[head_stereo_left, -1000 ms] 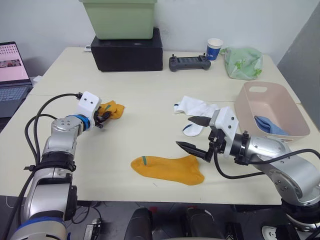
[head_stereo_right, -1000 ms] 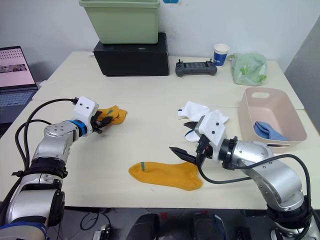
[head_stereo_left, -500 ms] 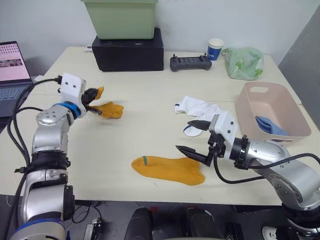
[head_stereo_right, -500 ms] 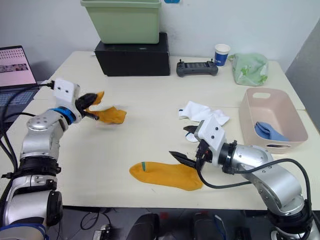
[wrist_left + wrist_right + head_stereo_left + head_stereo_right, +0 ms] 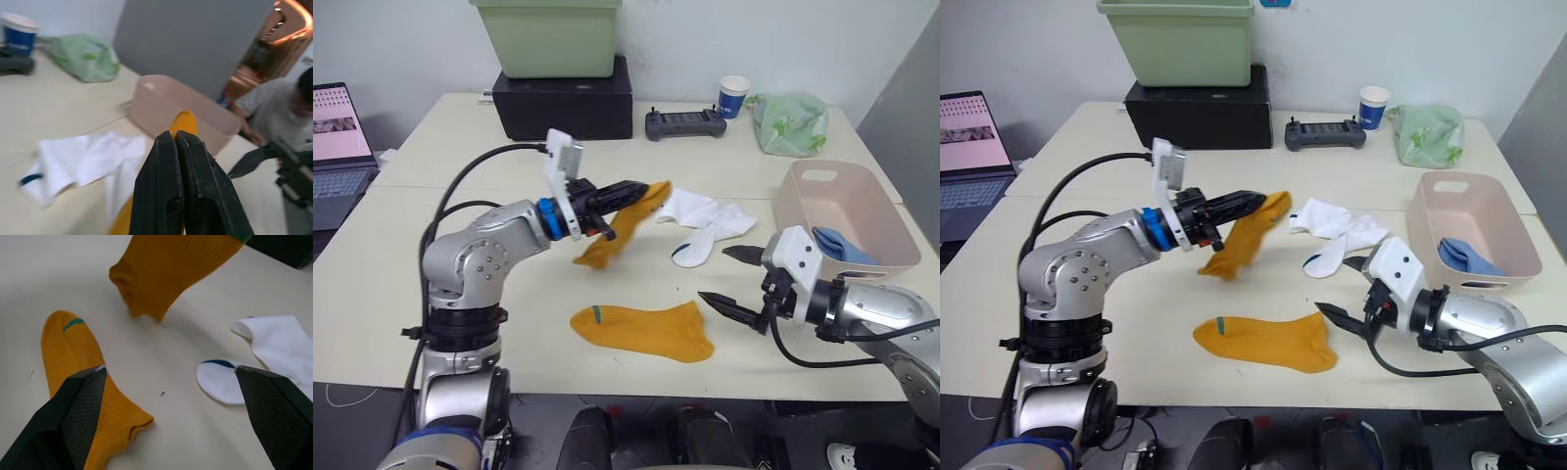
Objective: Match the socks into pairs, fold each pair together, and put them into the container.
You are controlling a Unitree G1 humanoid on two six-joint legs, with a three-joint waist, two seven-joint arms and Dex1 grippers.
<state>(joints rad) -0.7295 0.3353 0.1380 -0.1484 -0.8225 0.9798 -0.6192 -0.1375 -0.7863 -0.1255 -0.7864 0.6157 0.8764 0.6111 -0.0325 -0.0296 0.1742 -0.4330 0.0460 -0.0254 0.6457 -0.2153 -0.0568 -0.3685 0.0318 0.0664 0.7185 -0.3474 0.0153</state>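
Observation:
My left gripper (image 5: 636, 188) is shut on one end of a mustard-orange sock (image 5: 610, 235), which hangs above the middle of the table. In the left wrist view the shut fingers (image 5: 161, 191) pinch its tip (image 5: 184, 122). The other mustard-orange sock (image 5: 644, 330) lies flat near the front edge. Two white socks (image 5: 705, 220) lie beyond it. My right gripper (image 5: 715, 274) stands open, just right of the flat sock and holding nothing. At the right is the pink container (image 5: 822, 174), with a light blue sock (image 5: 842, 245) inside.
A green bin (image 5: 548, 34) stands on a black box (image 5: 563, 98) at the back. A controller (image 5: 683, 122), a paper cup (image 5: 733, 95) and a pale green bag (image 5: 788, 122) lie at the back right. A laptop (image 5: 337, 137) sits far left. A person (image 5: 274, 107) sits beyond the container.
My left arm has swung from the table's left side to its middle, lifting the mustard-orange sock off the surface. The right gripper has drawn back to the right, away from the flat sock.

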